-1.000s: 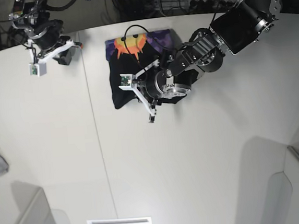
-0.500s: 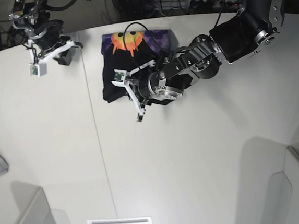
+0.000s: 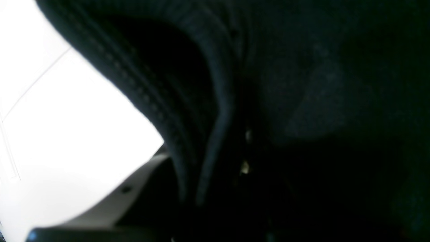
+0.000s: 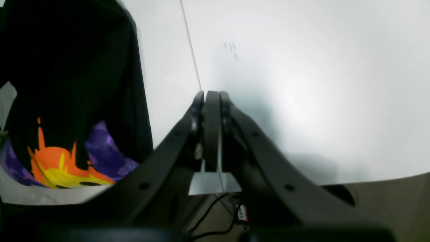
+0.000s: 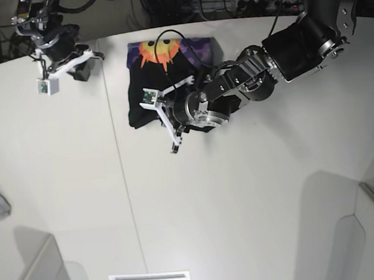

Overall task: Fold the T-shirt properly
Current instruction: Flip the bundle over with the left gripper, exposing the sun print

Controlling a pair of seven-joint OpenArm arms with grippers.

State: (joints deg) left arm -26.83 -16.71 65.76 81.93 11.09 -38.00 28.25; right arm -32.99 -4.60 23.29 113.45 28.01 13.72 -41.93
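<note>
**Shirt bunched at left gripper**

We see the T-shirt (image 5: 152, 84) lying crumpled on the white table (image 5: 245, 207), directly under the left gripper (image 5: 172, 125); that gripper grasps cloth. The right gripper (image 4: 211, 101) sits clenched on nothing, with the shirt's sun print beside it.

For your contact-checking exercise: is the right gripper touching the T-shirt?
Apart. In the right wrist view the right gripper hangs closed over bare table, with the T-shirt off to one side.

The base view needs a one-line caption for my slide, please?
Left gripper works at the folded T-shirt on the white table; right gripper idles apart.
</note>
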